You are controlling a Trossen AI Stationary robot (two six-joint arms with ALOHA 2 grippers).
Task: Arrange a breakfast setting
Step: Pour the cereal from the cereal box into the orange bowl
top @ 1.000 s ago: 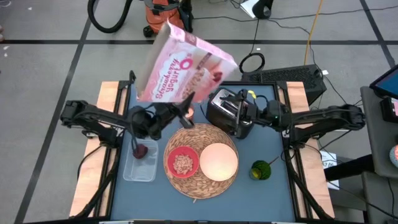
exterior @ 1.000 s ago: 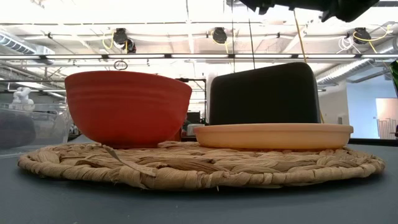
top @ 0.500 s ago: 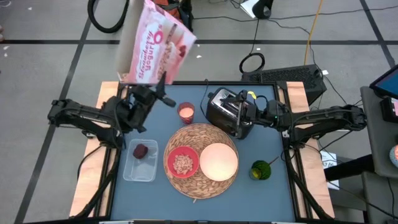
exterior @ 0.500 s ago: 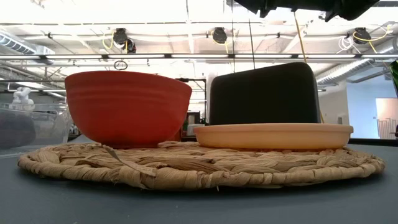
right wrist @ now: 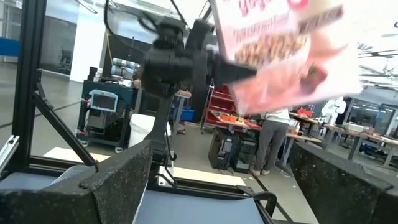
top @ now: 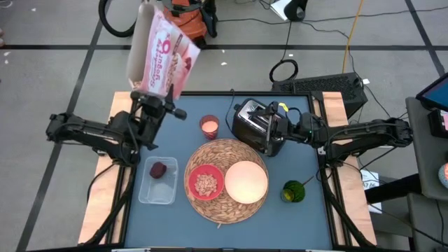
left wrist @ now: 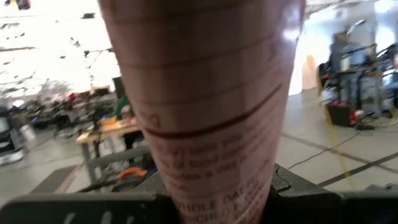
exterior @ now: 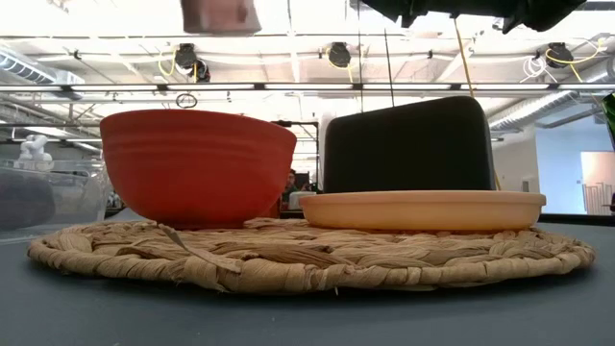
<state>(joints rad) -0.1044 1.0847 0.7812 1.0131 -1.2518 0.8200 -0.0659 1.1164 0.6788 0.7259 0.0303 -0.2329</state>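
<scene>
My left gripper (top: 157, 105) is shut on a pink cereal box (top: 159, 49), held high over the table's far left; the box fills the left wrist view (left wrist: 205, 106) and its lower end shows in the low view (exterior: 219, 14). The red bowl (top: 205, 182), holding cereal, and the cream plate (top: 246, 180) sit on the straw mat (top: 227, 150). The dark red fruit (top: 159, 169) lies in a clear tub (top: 158, 187). My right gripper (right wrist: 230, 193) is open and empty over the black toaster (top: 255, 126). The toast and spoon are out of view. My left gripper pinches the cereal box near its lower end (left wrist: 214, 202) between its two fingers, one on each side. The box stands roughly upright above the fingers, lifted clear of the table.
A small pink cup (top: 209, 126) stands behind the mat, beside the toaster. A green object (top: 294, 191) lies right of the mat. Bare blue table shows at the near edge.
My left gripper has carried the cereal box from over the mat toward the table's left and far edges. The box, tilted over toward the mat before, has tipped back to nearly upright. My right arm has kept still.
</scene>
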